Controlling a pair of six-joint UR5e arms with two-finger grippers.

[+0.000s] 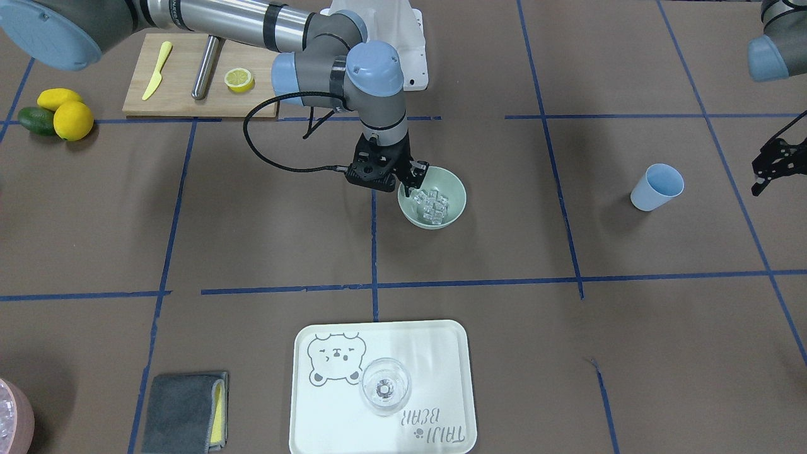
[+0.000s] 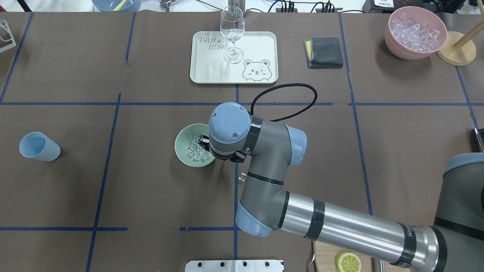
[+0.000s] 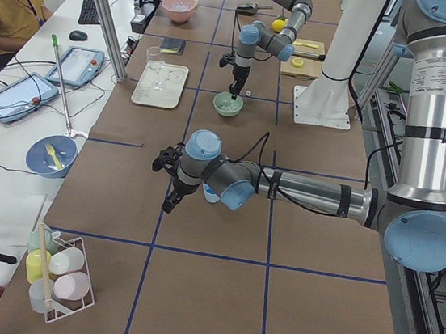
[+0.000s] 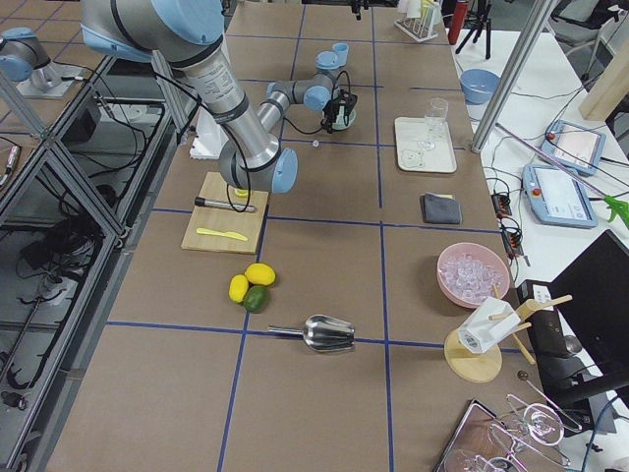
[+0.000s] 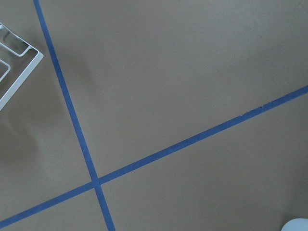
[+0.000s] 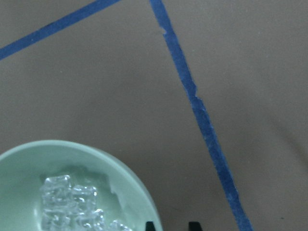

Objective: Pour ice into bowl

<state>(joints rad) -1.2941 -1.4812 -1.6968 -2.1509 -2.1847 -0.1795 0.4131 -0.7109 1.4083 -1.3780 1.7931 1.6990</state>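
My right pincer [image 1: 413,184] hangs at the rim of the sage-green bowl [image 1: 457,189], on the side nearest my base. Its jaws are narrowly parted: in the wrist view the fingertips [image 6: 149,225] show bare table between them and grip nothing, with the bowl's rim just beside one of them. The ice [image 1: 434,205] lies heaped in the bottom of that bowl, and I judge the step in hand to be closing on its rim to pick it up. To do that well I should close my fingers on the rim before lifting, so that nothing tips or drags the bowl. My left pincer [image 1: 770,165] hovers near the blue cup [image 1: 657,187], which lies on its side; its jaws stand wide open. I count one green bowl, one blue cup, roughly a dozen cubes in the bowl though the heap is too tangled to count surely, and one stray cube [image 2: 242,176] on the table beside my forearm.
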